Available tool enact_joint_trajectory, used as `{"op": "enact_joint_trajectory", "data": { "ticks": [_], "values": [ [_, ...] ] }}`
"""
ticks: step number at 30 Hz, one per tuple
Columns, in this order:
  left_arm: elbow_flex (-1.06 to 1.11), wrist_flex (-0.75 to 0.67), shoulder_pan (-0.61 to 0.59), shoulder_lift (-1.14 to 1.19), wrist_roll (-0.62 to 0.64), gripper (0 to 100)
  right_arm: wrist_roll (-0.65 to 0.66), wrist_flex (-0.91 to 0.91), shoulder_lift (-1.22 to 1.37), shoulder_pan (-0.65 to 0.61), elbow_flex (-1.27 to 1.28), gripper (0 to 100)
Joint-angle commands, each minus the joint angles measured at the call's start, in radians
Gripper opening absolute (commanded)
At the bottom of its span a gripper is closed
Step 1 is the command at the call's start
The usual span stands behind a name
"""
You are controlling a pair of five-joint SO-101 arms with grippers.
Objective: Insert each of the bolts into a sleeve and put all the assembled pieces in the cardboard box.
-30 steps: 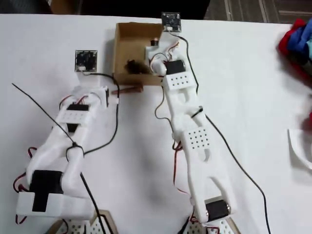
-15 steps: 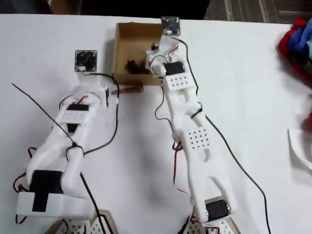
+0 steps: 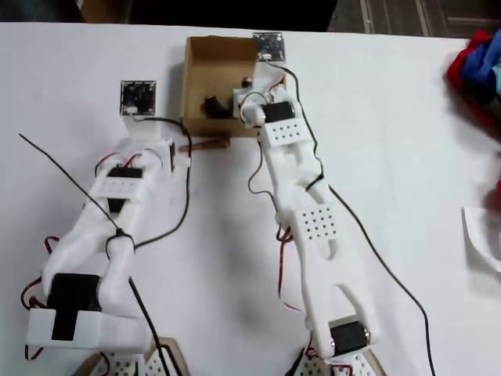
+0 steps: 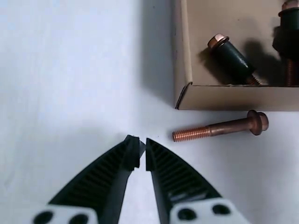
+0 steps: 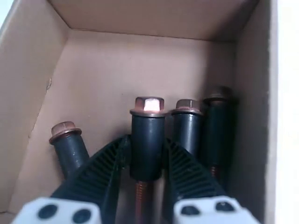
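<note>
Jaws of the right gripper (image 5: 146, 143) clench a sleeved bolt (image 5: 147, 123) inside the box (image 5: 140, 60), while the left gripper (image 4: 142, 148) sits closed, empty, near a loose bolt (image 4: 219, 128) just outside it: rigid, likely slick, best taken mid-shank.

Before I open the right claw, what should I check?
1. Right claw shut on the assembled piece: ok.
2. Bolt head seated on its sleeve: ok.
3. Piece inside the cardboard box walls: ok.
4. Piece resting on the box floor: cannot tell.
5. Clearance from the neighbouring piece: cannot tell.
6. All bolts sleeved: not ok, a loose bolt lies outside the box near the left claw, which holds nothing.
</note>
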Motion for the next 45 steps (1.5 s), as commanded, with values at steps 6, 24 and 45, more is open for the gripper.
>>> {"op": "enact_joint_trajectory", "data": {
  "ticks": [6, 24, 45],
  "values": [
    [-0.004, -0.021, -0.012, -0.008, 0.008, 5, 0.014, -0.002, -0.030, -0.005, -0.006, 10.8],
    [-0.004, -0.015, -0.068, -0.017, 0.011, 5, 0.020, 0.309, -0.054, 0.027, -0.324, 7.2],
    [-0.148, 0.101, -0.269, -0.008, -0.018, 6, 0.413, 0.845, -0.170, -0.196, -0.232, 7.0]
  ]
}}
